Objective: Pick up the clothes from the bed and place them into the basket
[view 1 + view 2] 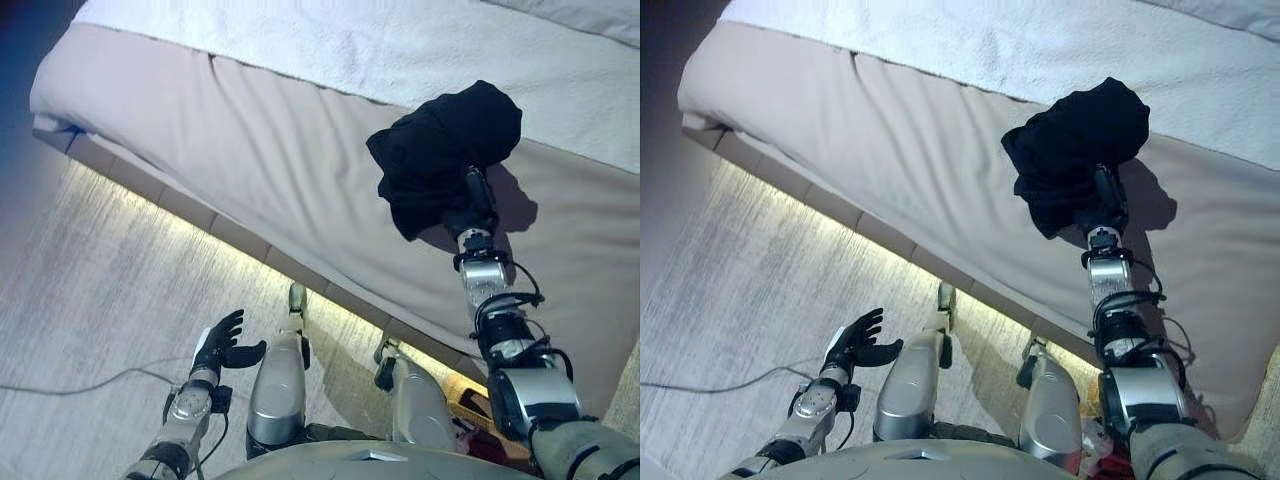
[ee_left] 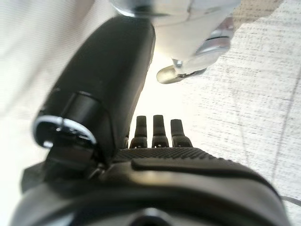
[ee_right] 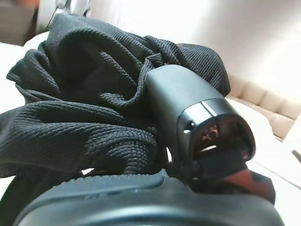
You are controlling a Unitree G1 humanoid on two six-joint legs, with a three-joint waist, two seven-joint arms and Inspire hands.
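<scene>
The black garment is a ribbed knit cloth, matt and deeply creased, bunched against the right hand, whose thumb casing is smooth dark plastic with a soft sheen. The bed, running from upper left to lower right, wears a smooth, matt beige cloth cover, and along the top lies a white blanket with a nubby, towel-like texture. The floor at lower left looks like pale streaked wood grain. The left hand is matt black plastic.
</scene>
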